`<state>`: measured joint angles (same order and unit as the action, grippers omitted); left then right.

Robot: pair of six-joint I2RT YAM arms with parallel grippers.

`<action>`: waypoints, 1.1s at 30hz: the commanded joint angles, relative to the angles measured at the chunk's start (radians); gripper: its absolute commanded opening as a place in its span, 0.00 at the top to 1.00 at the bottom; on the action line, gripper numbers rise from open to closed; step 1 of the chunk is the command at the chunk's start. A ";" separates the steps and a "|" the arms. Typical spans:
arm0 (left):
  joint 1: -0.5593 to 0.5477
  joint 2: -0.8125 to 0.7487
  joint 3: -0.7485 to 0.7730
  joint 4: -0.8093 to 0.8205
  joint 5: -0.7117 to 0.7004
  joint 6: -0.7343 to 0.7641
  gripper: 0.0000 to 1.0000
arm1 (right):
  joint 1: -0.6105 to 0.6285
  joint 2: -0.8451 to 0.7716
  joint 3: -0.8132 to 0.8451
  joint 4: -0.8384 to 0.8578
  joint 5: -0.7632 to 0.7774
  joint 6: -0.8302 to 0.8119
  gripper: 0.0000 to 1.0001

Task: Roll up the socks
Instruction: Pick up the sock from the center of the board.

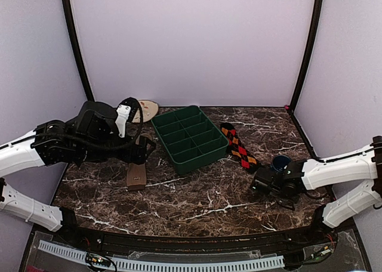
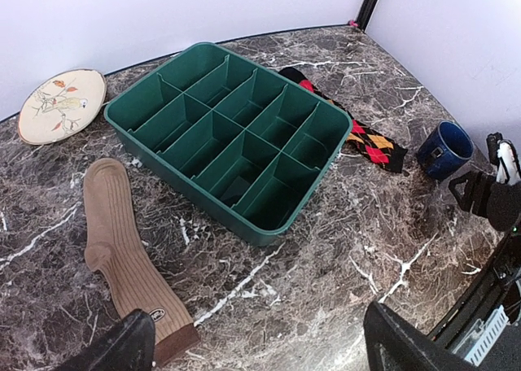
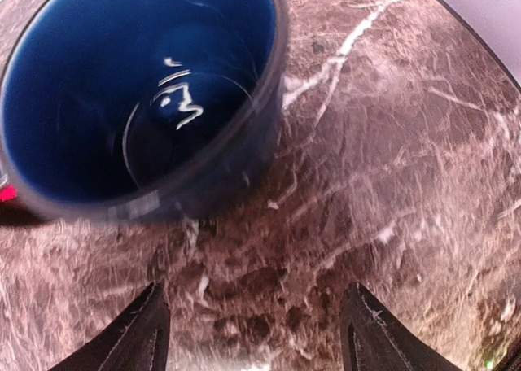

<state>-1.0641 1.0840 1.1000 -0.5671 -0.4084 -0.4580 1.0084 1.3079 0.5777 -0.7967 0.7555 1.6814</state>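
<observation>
The tan-brown sock point(image 1: 136, 175) lies flat and unrolled left of the green tray, its upper part hidden under my left arm. In the left wrist view the tan-brown sock point(image 2: 122, 257) runs toward the camera, its dark cuff beside one fingertip. My left gripper point(image 1: 142, 149) point(image 2: 256, 332) hovers over it, open and holding nothing. The argyle sock point(image 1: 239, 148) point(image 2: 370, 143) lies flat to the right of the tray. My right gripper point(image 1: 262, 184) point(image 3: 252, 302) is low over the table just in front of a blue mug, open and empty.
A green divided tray point(image 1: 197, 162) point(image 2: 236, 216) sits mid-table at an angle. The blue mug point(image 1: 280, 162) point(image 2: 444, 150) point(image 3: 138, 86) stands close ahead of the right fingers. A beige plate point(image 1: 147, 110) point(image 2: 61, 104) lies at the back left. Walls enclose the table.
</observation>
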 commanded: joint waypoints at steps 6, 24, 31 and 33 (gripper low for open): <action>0.021 -0.042 -0.030 0.014 0.002 0.021 0.08 | -0.194 0.080 0.058 0.240 -0.027 -0.300 0.31; 0.097 -0.044 -0.014 -0.005 0.039 0.019 0.07 | -0.470 0.256 0.191 0.462 -0.124 -0.609 0.31; 0.115 -0.025 -0.004 0.000 0.047 0.009 0.07 | -0.572 0.347 0.260 0.521 -0.159 -0.713 0.30; 0.121 -0.019 -0.005 0.003 0.050 0.004 0.07 | -0.604 0.376 0.290 0.542 -0.176 -0.747 0.30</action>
<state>-0.9562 1.0592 1.0805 -0.5632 -0.3737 -0.4488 0.4538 1.6417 0.8143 -0.3252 0.6075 1.0203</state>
